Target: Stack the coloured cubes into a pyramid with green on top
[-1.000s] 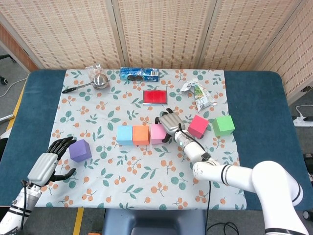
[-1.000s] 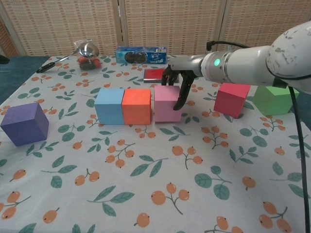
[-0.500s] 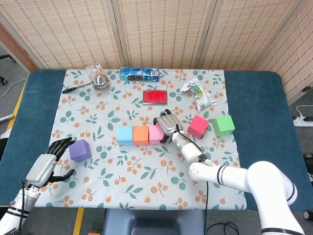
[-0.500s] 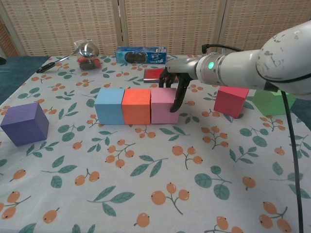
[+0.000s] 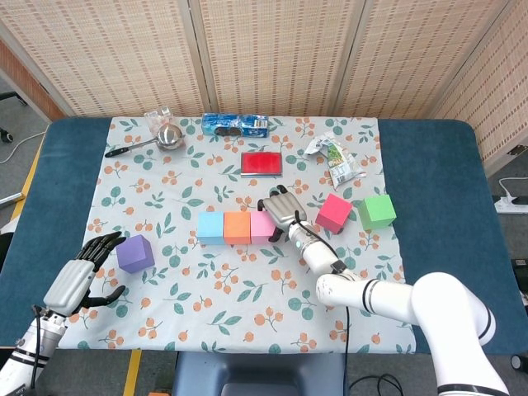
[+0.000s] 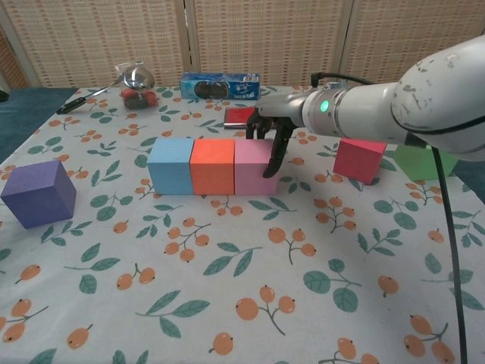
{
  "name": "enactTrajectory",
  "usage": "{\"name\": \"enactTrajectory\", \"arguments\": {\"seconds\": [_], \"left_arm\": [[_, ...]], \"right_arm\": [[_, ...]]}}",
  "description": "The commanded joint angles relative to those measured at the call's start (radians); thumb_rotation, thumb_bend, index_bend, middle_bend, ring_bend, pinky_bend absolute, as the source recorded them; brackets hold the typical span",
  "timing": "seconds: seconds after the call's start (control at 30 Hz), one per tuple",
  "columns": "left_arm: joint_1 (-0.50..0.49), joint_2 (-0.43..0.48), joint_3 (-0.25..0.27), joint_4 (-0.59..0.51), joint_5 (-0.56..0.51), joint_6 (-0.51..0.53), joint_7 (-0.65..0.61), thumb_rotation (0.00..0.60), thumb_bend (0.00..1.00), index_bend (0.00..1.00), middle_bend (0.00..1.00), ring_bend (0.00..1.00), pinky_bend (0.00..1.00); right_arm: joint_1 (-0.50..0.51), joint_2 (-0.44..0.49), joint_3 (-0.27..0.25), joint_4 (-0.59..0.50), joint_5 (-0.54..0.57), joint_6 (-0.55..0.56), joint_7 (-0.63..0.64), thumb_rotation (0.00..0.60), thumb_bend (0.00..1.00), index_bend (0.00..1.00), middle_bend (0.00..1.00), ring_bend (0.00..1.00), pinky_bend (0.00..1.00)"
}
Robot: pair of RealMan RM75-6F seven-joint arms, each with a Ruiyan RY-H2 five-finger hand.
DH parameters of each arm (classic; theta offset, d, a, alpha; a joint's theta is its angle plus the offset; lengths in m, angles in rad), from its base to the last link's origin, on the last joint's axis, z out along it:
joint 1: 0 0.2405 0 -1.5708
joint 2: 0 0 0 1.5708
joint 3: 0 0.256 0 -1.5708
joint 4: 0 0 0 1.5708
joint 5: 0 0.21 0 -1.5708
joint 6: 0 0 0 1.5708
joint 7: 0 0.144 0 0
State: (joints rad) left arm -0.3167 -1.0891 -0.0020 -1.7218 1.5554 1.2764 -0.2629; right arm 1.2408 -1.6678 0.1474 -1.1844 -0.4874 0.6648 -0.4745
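Three cubes are sitting in a touching row near the middle of the bench (image 5: 429, 148): the blue cube (image 6: 170, 165), the orange cube (image 6: 212, 165) and the pink cube (image 6: 253, 164). The right hand (image 6: 269, 133) is astride the pink cube, its thumb at the front face and its fingers (image 6: 274, 155) behind, holding it. The red cube (image 6: 361, 158) is lying just to the right of that hand, and the green cube (image 6: 423, 161) is sitting beyond it, partly hidden by the right arm in the chest view. The purple cube (image 5: 134, 252) is standing well apart at the left, just beside the left hand (image 5: 82, 276), whose fingers are spread and holding nothing. Behind the row, a red case (image 5: 261, 163), a blue biscuit packet (image 5: 235, 124), a metal ladle (image 5: 157, 139) and a crumpled wrapper (image 5: 333, 156) are lying on the leaf-patterned cloth (image 5: 247, 280).
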Motion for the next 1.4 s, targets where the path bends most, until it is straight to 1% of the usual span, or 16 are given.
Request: {"name": "enactTrajectory", "arguments": {"seconds": [0.03,0.67,1.03,1.4], "left_arm": [[0.0,0.001,-0.001,-0.001,0.001,0.001,0.0,0.6,0.31,0.09,0.01,0.0,0.06],[0.0,0.003,0.001,-0.005,0.002,-0.006,-0.001,0.6,0.32,0.08,0.02,0.0,0.06],[-0.003,0.004,0.003,-0.009,0.009,-0.01,0.0,0.6,0.32,0.08,0.01,0.0,0.06],[0.0,0.004,0.006,-0.002,0.009,-0.009,-0.014,0.6,0.31,0.08,0.01,0.0,0.06]], "right_arm": [[-0.001,0.0,0.0,-0.003,-0.001,0.002,-0.001,0.6,0.04,0.43,0.41,0.16,0.0],[-0.007,0.0,0.01,-0.01,0.001,0.015,-0.008,0.6,0.04,0.42,0.41,0.16,0.0],[-0.011,0.013,0.012,-0.04,0.006,0.035,-0.022,0.6,0.04,0.42,0.41,0.16,0.0],[-0.003,-0.01,0.018,-0.023,0.016,0.033,-0.033,0.6,0.04,0.42,0.41,0.16,0.0]]}}
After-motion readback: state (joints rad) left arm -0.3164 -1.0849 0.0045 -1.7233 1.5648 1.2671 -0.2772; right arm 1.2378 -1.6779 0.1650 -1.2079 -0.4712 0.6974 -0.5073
